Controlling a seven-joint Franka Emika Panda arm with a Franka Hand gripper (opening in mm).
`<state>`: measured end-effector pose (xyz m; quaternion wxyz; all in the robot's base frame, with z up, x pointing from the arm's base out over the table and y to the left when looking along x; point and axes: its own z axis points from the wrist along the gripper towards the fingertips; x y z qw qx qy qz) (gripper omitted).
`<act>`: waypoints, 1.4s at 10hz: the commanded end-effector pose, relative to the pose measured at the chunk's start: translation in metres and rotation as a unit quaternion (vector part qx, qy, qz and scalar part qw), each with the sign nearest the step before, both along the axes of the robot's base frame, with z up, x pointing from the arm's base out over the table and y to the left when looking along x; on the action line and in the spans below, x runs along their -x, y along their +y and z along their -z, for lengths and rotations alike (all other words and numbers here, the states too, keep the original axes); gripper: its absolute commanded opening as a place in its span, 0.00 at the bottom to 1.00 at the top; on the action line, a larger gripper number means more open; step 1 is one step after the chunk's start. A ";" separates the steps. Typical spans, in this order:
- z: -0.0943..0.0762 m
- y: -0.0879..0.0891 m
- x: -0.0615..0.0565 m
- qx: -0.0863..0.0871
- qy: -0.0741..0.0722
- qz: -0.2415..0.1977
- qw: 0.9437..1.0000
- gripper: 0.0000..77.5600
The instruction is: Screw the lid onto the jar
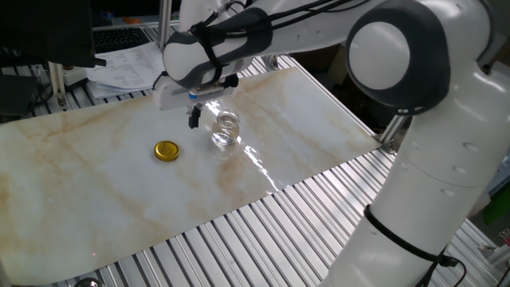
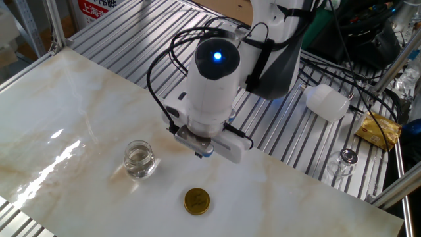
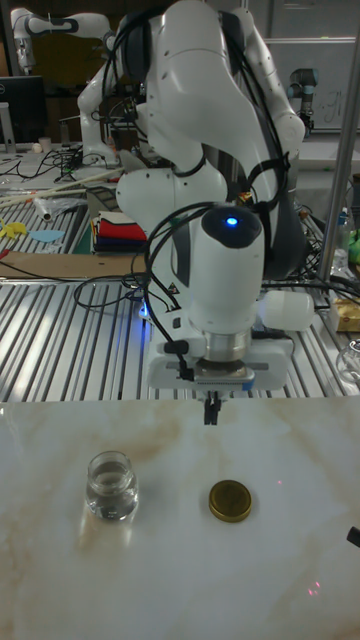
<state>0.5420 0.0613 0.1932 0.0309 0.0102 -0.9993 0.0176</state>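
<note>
The gripper (image 3: 212, 410) hangs above the marble table (image 3: 300, 560), fingers pressed together and holding nothing. In the tall fixed view, the lid (image 3: 231, 501) lies flat on the table at 5 o'clock from the fingertips. The jar (image 3: 111, 486) stands upright and uncapped at 9 o'clock from the lid, apart from it and from the gripper.

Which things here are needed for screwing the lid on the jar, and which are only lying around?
Needed:
lid, flat on the marble
jar, upright, open, apart from the lid
hand, holding nothing

Lying around:
white plastic container
gold packet
small glass
papers
</note>
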 end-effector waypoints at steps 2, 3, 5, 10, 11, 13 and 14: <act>0.010 0.022 -0.004 0.000 -0.009 0.006 1.000 0.00; 0.013 0.028 -0.005 0.001 -0.011 0.007 1.000 0.00; 0.015 0.040 -0.004 0.003 -0.013 0.013 1.000 0.00; 0.021 0.054 -0.010 0.003 -0.015 0.016 1.000 0.00; 0.022 0.055 -0.011 0.003 -0.015 0.016 1.000 0.00; 0.024 0.059 -0.013 0.003 -0.016 0.018 1.000 0.00; 0.024 0.060 -0.014 0.003 -0.016 0.018 1.000 0.00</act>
